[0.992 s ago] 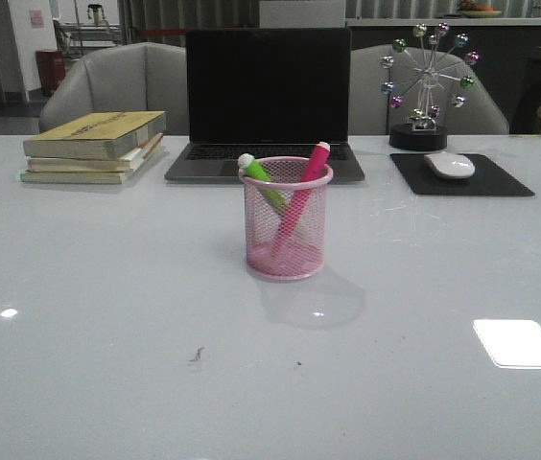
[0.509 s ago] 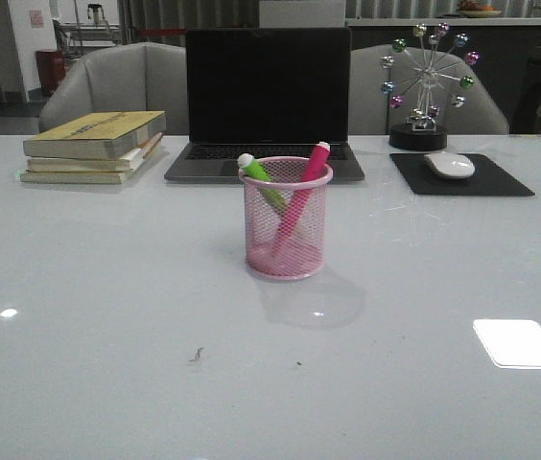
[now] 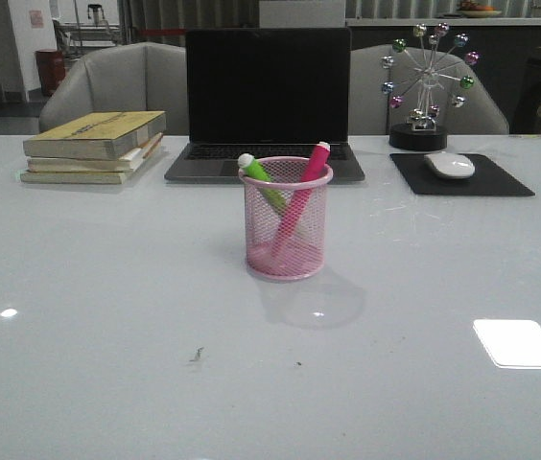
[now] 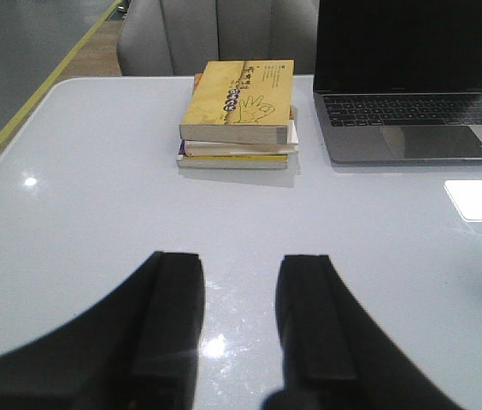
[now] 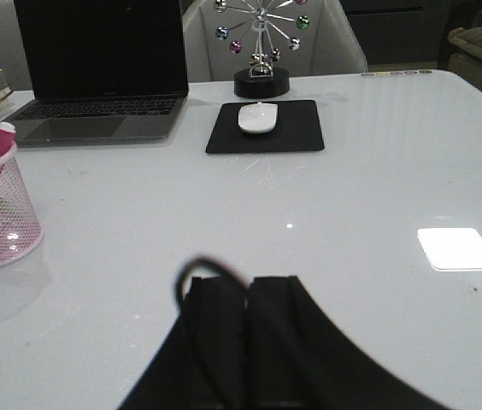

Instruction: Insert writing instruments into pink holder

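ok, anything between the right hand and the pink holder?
No. In the right wrist view only bare table lies between the shut right hand and the pink holder, which already holds both markers.

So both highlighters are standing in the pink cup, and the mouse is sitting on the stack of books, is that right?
Not quite. Both highlighters, the green highlighter and the pink highlighter, do stand in the pink cup, but the mouse sits on the black mouse pad, on the far side of the laptop from the stack of books. The front view shows it.
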Controlling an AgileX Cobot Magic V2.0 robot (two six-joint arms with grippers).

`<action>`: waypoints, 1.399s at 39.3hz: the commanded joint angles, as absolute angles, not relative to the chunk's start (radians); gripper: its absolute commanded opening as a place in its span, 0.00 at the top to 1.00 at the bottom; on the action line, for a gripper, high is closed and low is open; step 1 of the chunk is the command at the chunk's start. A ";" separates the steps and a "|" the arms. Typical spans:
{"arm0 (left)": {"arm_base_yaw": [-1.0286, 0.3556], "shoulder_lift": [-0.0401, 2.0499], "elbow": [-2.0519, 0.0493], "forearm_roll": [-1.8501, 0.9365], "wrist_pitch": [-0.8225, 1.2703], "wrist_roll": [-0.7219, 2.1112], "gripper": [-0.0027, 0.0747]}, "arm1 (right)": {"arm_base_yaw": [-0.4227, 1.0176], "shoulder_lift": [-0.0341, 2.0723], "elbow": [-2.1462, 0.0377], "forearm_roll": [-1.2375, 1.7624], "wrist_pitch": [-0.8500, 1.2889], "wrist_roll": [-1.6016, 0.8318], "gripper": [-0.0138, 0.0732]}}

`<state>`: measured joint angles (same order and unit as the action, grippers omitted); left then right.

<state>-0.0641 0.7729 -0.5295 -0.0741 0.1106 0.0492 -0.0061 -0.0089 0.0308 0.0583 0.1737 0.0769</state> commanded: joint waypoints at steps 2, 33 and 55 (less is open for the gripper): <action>-0.060 0.767 -0.560 -0.074 0.028 0.049 0.69 | -0.004 -0.029 0.031 0.047 0.094 0.069 0.81; -0.060 0.825 -0.560 -0.076 0.028 0.049 0.85 | -0.004 -0.029 0.031 0.047 0.094 0.069 0.81; -0.059 0.613 -0.560 -0.066 0.084 0.049 0.85 | -0.004 -0.029 0.031 0.047 0.094 0.069 0.81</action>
